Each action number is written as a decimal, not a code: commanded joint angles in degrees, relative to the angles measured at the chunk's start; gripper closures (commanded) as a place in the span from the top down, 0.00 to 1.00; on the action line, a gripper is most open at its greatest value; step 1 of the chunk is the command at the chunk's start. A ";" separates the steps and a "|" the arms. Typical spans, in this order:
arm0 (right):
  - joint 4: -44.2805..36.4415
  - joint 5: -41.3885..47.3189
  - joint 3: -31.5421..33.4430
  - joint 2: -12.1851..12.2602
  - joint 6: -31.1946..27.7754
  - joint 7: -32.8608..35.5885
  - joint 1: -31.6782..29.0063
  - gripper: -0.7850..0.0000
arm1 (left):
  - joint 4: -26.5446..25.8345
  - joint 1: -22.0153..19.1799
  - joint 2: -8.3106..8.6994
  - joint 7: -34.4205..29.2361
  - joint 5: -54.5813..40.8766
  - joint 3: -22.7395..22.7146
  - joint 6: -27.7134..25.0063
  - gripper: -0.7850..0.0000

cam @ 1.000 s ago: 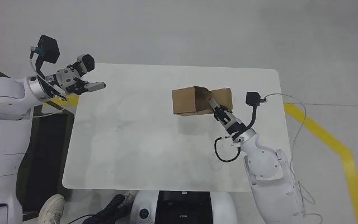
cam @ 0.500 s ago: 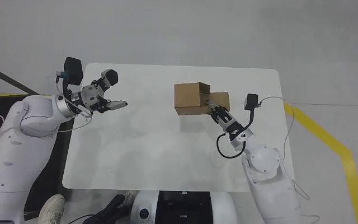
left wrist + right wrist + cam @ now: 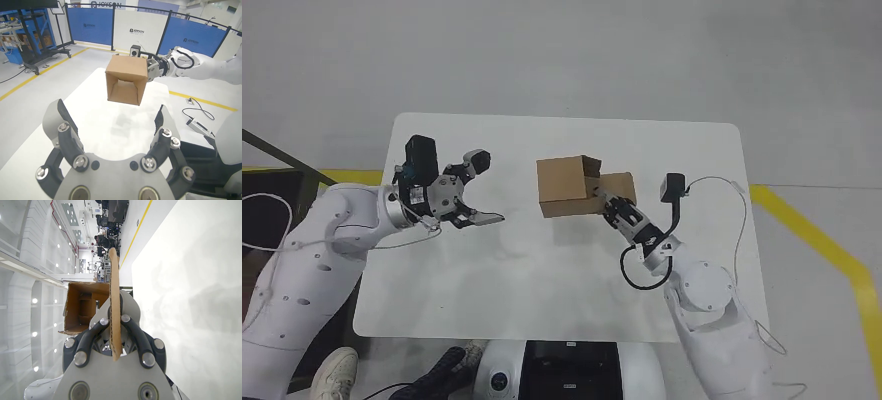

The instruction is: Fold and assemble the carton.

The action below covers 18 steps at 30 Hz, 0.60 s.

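Note:
A brown cardboard carton (image 3: 567, 186) is held up over the middle of the white table (image 3: 542, 290); its body is squared open like a tube, with an open end toward the left arm (image 3: 123, 83). My right gripper (image 3: 609, 207) is shut on a flap at the carton's right end; in the right wrist view the flap (image 3: 115, 313) runs edge-on between the fingers, with the hollow body (image 3: 83, 306) beyond. My left gripper (image 3: 478, 187) is open over the table's left part, a short way from the carton, with nothing between its fingers (image 3: 64, 117).
The table's front half lies bare below the carton. Off the table on the floor lie a yellow line (image 3: 817, 240) and a cable with a power brick (image 3: 198, 126). Blue partition panels (image 3: 94, 24) stand far behind.
The left arm has swung in from the table's left edge toward the carton. The right gripper has carried the carton leftward and turned it a little.

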 commanded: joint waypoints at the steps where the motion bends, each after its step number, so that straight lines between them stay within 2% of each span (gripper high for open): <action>1: 0.07 0.63 0.03 0.03 0.09 -0.51 -0.01 0.00 | 0.01 -0.14 0.49 3.06 2.55 1.18 0.00 1.00; 15: 0.24 0.77 -0.33 0.05 0.04 -1.20 -0.01 0.00 | 0.01 -0.14 0.49 3.06 2.55 1.18 0.00 1.00; 18: 0.75 0.45 -1.65 -0.02 0.29 -2.25 0.49 0.00 | -1.41 0.30 0.29 3.05 4.31 0.95 2.48 1.00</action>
